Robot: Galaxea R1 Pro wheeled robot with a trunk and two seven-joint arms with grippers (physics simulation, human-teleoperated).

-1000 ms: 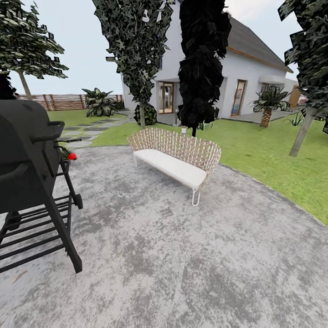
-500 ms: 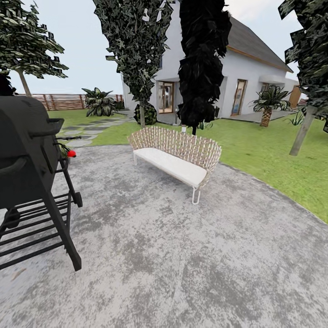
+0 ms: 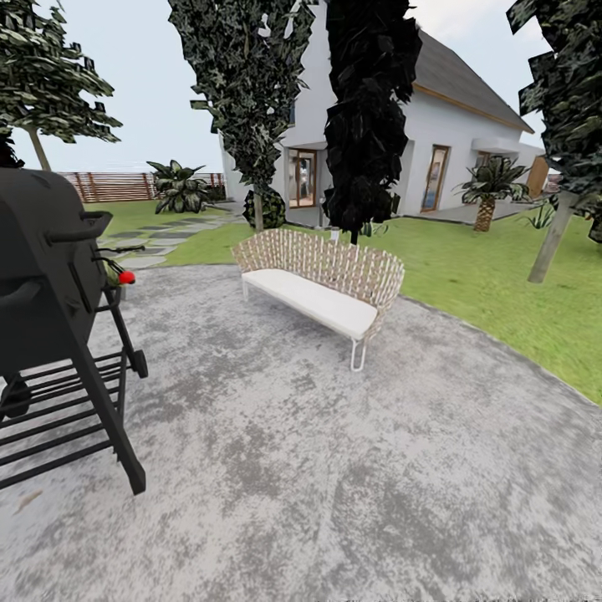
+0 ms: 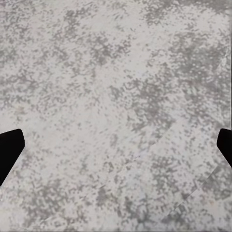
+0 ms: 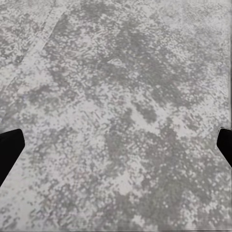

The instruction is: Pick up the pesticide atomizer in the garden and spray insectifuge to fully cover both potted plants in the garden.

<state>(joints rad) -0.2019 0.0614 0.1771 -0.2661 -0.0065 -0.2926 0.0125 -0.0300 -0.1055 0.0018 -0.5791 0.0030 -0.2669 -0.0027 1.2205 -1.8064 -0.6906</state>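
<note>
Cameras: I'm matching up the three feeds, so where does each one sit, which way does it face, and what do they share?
Head view: on the robot's head, facing forward and down over the patio toward the wicker bench, grill and house.
Left wrist view: near the left gripper, looking down at paving; dark fingertips at the edges.
Right wrist view: near the right gripper, likewise.
Shared: mottled grey paving.

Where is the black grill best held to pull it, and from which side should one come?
Probably the bar handle on the black grill's lid: it stands off the lid, roughly level, leaving a gap to close around. Come from its front, the side towards the wicker bench.
</note>
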